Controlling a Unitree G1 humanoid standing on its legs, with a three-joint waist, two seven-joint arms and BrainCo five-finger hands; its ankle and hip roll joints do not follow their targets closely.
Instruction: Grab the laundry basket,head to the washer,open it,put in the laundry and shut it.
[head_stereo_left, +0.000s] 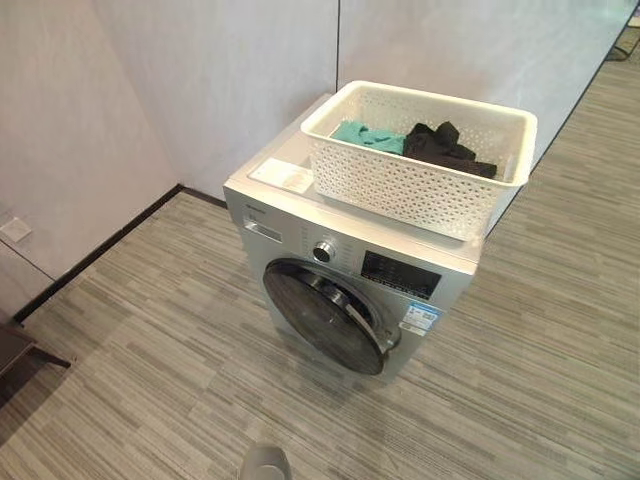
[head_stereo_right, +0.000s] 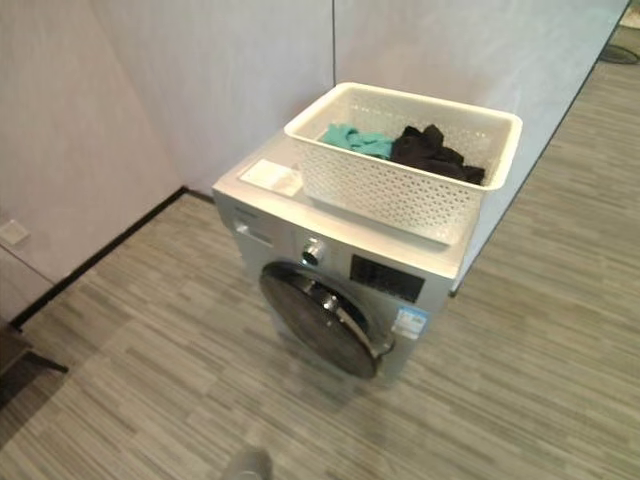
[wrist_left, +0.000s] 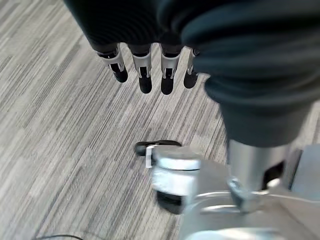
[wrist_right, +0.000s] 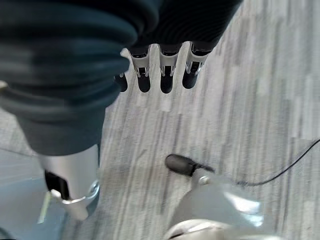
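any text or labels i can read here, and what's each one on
None can be read.
White label on the washer top: print too small.
Blue and white sticker on its front, beside the door: blurred.
Dark display panel: no legible characters.
Laundry basket: no print seen.

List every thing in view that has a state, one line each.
Washer door: shut.
Laundry basket: upright on top of the washer, holding clothes.
Teal garment: in the basket.
Black garment: in the basket.
Left hand: open, empty.
Right hand: open, empty.
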